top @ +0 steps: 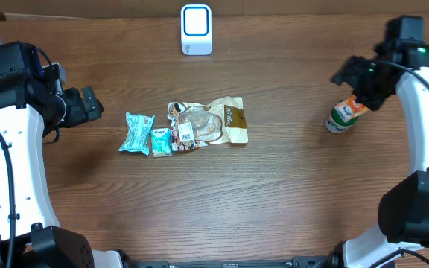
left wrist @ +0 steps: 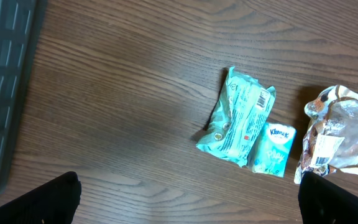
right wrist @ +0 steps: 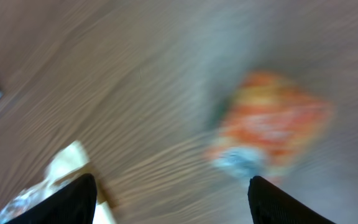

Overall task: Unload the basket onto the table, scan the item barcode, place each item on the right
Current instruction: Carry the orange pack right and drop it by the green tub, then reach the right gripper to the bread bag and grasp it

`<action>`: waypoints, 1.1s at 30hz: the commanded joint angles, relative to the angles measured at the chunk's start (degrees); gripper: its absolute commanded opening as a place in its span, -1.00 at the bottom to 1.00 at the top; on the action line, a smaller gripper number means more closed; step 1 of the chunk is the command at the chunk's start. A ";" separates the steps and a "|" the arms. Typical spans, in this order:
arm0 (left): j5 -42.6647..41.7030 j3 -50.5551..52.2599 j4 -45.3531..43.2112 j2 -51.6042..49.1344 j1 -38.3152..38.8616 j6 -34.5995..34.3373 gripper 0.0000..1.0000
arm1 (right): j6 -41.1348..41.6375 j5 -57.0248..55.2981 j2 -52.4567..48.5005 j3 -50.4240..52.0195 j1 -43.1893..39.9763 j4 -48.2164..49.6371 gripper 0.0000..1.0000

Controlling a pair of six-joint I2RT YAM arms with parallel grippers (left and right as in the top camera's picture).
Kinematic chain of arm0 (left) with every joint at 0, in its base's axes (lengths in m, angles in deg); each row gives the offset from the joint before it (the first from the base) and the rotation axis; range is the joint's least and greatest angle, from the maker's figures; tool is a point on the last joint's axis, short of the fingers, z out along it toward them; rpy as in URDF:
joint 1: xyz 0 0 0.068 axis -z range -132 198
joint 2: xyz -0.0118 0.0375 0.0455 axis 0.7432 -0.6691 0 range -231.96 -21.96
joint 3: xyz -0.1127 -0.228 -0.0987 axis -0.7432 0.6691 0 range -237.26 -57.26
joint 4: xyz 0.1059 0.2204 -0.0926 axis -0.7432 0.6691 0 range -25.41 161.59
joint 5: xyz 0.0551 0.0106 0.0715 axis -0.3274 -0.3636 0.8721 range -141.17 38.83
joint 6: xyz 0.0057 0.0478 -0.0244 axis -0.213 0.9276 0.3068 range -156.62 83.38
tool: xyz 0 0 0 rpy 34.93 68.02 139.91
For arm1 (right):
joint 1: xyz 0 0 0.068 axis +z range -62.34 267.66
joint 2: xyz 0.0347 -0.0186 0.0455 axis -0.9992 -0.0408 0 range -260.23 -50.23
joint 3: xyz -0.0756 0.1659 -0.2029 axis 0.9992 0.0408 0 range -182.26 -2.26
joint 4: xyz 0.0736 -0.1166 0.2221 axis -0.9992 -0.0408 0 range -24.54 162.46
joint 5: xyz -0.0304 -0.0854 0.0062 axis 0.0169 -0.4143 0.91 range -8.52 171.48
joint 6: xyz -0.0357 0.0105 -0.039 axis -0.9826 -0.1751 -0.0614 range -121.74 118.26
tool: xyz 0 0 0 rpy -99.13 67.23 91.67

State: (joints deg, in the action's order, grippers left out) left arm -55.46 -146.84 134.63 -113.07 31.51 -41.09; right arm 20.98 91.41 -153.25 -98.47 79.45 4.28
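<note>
A small bottle with an orange-and-green label [top: 344, 115], its writing too blurred to read, sits on the worktop [top: 289, 201] well to the right of the white scanner [top: 196, 30]. The right gripper [right wrist: 173, 186] is just beside it, jaws apart and empty. Nearer the robot than the scanner, a Kleenex pack [left wrist: 273, 148] touches a teal snack packet [left wrist: 236, 118]. The left gripper [left wrist: 189, 180] has its jaws spread wide.

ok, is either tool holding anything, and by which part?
Nothing held. Left tool is open above the wooden table; right tool is open too, the green-and-orange bottle lying clear of its fingers.
</note>
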 commanded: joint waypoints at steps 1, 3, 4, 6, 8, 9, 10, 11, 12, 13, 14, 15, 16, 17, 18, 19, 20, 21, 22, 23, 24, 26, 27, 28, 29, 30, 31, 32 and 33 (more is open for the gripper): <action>-0.17 -0.24 -0.04 0.48 0.37 0.20 1.00 | -2.64 8.90 0.85 -1.27 5.18 1.25 0.50; -0.17 -0.24 -0.04 0.48 0.37 0.20 1.00 | -2.64 9.25 0.33 -1.27 8.04 1.88 0.50; -0.17 -0.24 -0.02 0.48 0.37 0.20 0.99 | -2.64 9.22 0.00 -1.25 9.73 2.12 0.52; -0.17 -0.24 -0.02 0.48 0.37 0.20 1.00 | -2.64 9.20 -0.81 -0.90 12.76 2.97 0.56; -0.17 -0.24 -0.04 0.48 0.37 0.20 0.99 | -2.62 9.22 -2.29 0.76 16.61 5.40 0.68; -0.17 -0.24 -0.04 0.48 0.37 0.20 0.99 | -2.58 9.29 -2.93 1.44 17.75 6.34 0.73; -0.17 -0.24 -0.04 0.48 0.37 0.20 0.99 | -2.08 9.31 -3.87 2.19 18.82 7.23 0.82; -0.17 -0.24 -0.04 0.48 0.37 0.20 0.99 | -1.62 9.42 -4.76 2.69 19.65 7.89 0.88; -0.17 -0.24 -0.04 0.48 0.37 0.20 0.99 | -1.55 10.03 -5.90 3.10 20.44 8.61 0.92; -0.17 -0.24 -0.04 0.48 0.37 0.20 1.00 | -1.60 10.95 -7.02 3.26 21.09 9.14 0.96; -0.17 -0.24 -0.04 0.48 0.37 0.20 0.99 | -1.62 11.91 -8.28 3.26 21.73 9.57 1.00; -0.17 -0.24 -0.04 0.48 0.37 0.20 0.99 | -2.01 12.83 -9.57 3.26 22.25 10.08 1.00; -0.17 -0.24 -0.02 0.48 0.37 0.20 0.99 | -2.25 13.60 -10.80 3.26 22.75 10.51 1.00; -0.17 -0.24 -0.04 0.48 0.37 0.20 0.99 | -2.47 13.81 -12.22 3.26 23.21 10.88 1.00; -0.17 -0.24 -0.02 0.48 0.37 0.20 0.99 | -2.86 13.79 -13.55 3.26 23.52 11.04 0.99; -0.17 -0.24 -0.04 0.48 0.37 0.20 0.99 | -3.39 14.03 -14.75 3.26 23.65 11.13 1.00; -0.17 -0.24 -0.02 0.48 0.37 0.20 0.99 | -3.76 14.49 -15.65 3.26 23.63 11.17 1.00; -0.17 -0.24 -0.04 0.48 0.37 0.20 1.00 | -4.26 15.50 -16.74 3.26 23.63 11.39 1.00; -0.17 -0.24 -0.02 0.48 0.37 0.20 1.00 | -5.53 16.94 -17.64 3.26 23.63 11.74 1.00; -0.17 -0.24 -0.04 0.48 0.37 0.20 0.99 | -6.47 18.16 -18.23 3.26 23.63 12.13 1.00; -0.17 -0.24 -0.02 0.48 0.37 0.20 0.99 | -6.75 19.26 -18.78 3.26 23.63 12.57 1.00; -0.17 -0.24 -0.02 0.48 0.37 0.20 0.99 | -6.75 21.27 -19.87 3.26 23.63 13.79 1.00; -0.17 -0.24 -0.02 0.48 0.37 0.20 0.99 | -6.73 22.21 -20.79 3.28 23.93 14.64 1.00; -0.17 -0.24 -0.02 0.48 0.37 0.20 0.99 | -6.73 22.47 -21.53 3.26 24.30 15.08 1.00; -0.17 -0.24 -0.04 0.48 0.37 0.20 1.00 | -6.73 22.56 -21.73 3.28 24.37 15.21 1.00; -0.17 -0.24 -0.02 0.48 0.37 0.20 0.99 | -6.71 22.73 -22.29 3.28 24.68 15.43 1.00; -0.17 -0.24 -0.02 0.48 0.37 0.20 0.99 | -6.71 23.30 -22.99 3.28 25.05 15.65 1.00; -0.17 -0.24 -0.02 0.48 0.37 0.20 0.99 | -6.69 23.87 -23.41 3.28 25.31 15.74 1.00; -0.17 -0.24 -0.02 0.48 0.37 0.20 0.99 | -6.69 24.39 -24.15 3.28 25.57 15.93 0.99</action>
State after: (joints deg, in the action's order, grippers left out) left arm -55.46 -146.84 134.65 -113.07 31.51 -41.09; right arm 14.95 112.66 -174.93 -95.34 103.67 19.73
